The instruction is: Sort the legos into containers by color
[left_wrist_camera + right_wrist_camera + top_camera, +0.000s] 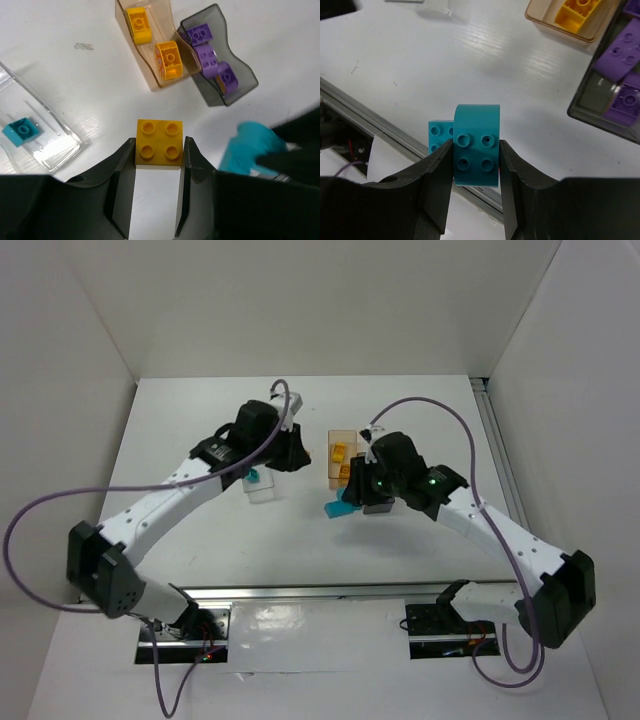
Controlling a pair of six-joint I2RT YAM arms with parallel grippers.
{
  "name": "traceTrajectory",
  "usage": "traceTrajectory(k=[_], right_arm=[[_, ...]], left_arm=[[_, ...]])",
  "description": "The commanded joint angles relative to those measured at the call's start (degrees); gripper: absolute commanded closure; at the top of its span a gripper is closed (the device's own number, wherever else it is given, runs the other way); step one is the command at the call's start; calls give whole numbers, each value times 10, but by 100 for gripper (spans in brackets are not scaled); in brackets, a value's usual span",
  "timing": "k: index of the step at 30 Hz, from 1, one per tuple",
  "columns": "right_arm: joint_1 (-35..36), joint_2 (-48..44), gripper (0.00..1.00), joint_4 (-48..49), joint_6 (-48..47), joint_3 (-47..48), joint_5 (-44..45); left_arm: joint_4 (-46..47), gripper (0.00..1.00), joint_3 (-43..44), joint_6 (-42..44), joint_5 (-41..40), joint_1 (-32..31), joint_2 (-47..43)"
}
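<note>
My left gripper point(159, 150) is shut on a yellow-orange lego point(159, 135), held above the table left of the orange-tinted container point(146, 75), which holds two yellow legos point(168, 60). The smoky grey container point(240, 85) beside it holds purple legos point(206, 56). The clear container point(50, 145) holds one teal lego point(21, 131). My right gripper point(475, 150) is shut on a teal lego clump point(476, 125), a rounded brick with a second teal brick point(438, 136) stuck behind it. In the top view the left gripper point(300, 455) and right gripper point(352, 502) flank the orange container point(343, 440).
A metal rail point(330, 595) runs along the near table edge, below the right gripper. White walls enclose the table on the left, back and right. The right arm's dark body point(295, 150) shows at the right of the left wrist view.
</note>
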Motion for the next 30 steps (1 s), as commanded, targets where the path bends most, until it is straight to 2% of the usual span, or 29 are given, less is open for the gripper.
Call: traceTrajectory(k=[1,5,7,14,15,16,17,21,23,26,29,30], right_arm=[[-3,-74,70,-47,14,-1,60],[-14,-132,70,-102,35,5,111],[-21,-158,70,-140,42,13,140],[-27,-200,70,-189,75,32,210],[-27,-200,70,-189,75,32,216],[-27,-200,70,-194,75,39,216],[-27,-200,70,-194,75,44,216],[-27,-194,70,-194,75,50,221],[-27,-194,70,-194,75,55,221],[-32,-188,70,-188,75,55,221],[-32,-181,70,-158,70,55,205],[-32,-174,70,-149,64,55,184]], left_arm=[[22,100,95,-60,-23,-10,106],[4,100,225,-82,-83,-31,256],[-5,100,296,-90,-83,-31,332],[-68,100,499,-90,-103,-36,493],[-78,96,519,-90,-108,-36,523],[-85,85,536,-90,-108,-36,537],[-91,61,563,-84,-98,-36,547],[-97,26,583,-78,-84,-36,562],[-97,20,578,-78,-78,-36,554],[-102,19,544,-72,-95,-36,525],[-102,23,468,-72,-105,-36,440],[-102,24,407,-66,-105,-36,411]])
